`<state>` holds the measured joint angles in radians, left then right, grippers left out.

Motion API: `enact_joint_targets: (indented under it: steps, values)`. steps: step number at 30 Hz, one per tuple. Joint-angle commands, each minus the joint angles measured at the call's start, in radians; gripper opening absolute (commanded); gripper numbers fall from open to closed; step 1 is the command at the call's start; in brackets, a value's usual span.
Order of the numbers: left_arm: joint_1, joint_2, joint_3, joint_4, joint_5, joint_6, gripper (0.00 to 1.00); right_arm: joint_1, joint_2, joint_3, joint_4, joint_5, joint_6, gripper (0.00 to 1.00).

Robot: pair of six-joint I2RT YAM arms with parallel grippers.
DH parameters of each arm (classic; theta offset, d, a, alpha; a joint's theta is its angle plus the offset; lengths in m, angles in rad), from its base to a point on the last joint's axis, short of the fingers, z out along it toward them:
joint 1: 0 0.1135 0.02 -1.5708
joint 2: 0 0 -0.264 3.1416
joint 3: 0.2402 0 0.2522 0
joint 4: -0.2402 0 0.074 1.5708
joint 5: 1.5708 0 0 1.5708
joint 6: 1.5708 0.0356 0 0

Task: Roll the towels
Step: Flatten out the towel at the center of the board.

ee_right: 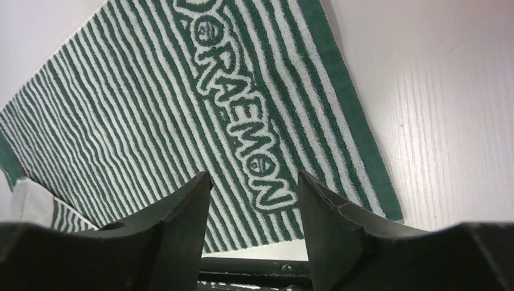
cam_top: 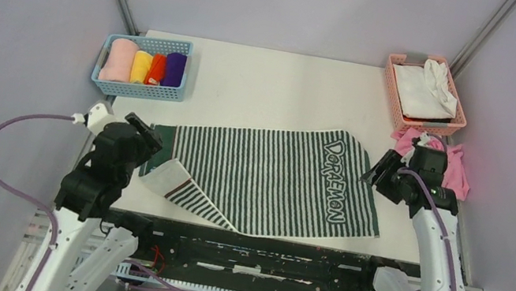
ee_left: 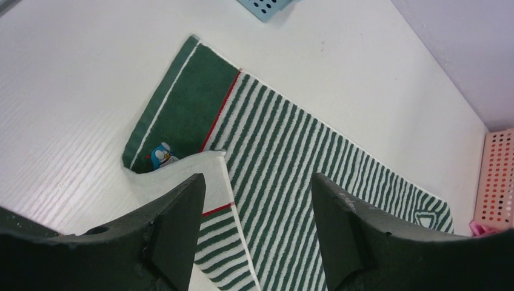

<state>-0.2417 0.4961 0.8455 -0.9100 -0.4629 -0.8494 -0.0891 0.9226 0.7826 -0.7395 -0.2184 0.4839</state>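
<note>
The large dark-green-and-white striped towel (cam_top: 273, 176) lies spread flat across the table, its "DORAEMON" lettering (ee_right: 242, 133) at the right end. Its near-left corner (cam_top: 180, 184) is folded over onto the stripes, showing a white underside (ee_left: 209, 173). My left gripper (cam_top: 152, 139) hovers over that left end, open (ee_left: 257, 182), with nothing between its fingers. Over the towel's right edge my right gripper (cam_top: 375, 174) also stands open (ee_right: 253, 177) and empty. A small deep-purple cloth (cam_top: 174, 69) sits rolled in the blue basket.
The blue basket (cam_top: 138, 89) at the back left also holds pink, yellow and orange rolls. A pink basket (cam_top: 394, 97) at the back right holds a white cloth (cam_top: 424, 91). A pink cloth (cam_top: 457, 171) lies beside my right arm. A black rail (cam_top: 261, 244) runs along the near edge.
</note>
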Motion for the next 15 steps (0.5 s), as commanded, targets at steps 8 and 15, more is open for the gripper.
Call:
enact_joint_targets:
  steps: [8, 15]
  values:
    - [0.009, 0.487, 0.008, 0.339, 0.205, 0.115, 0.76, 0.175, 0.368, 0.237, 0.174, 0.061, -0.026, 0.66]
    - [0.095, 0.801, 0.045, 0.469, 0.238, 0.106, 0.79, 0.159, 0.748, 0.529, 0.169, 0.105, -0.081, 0.70]
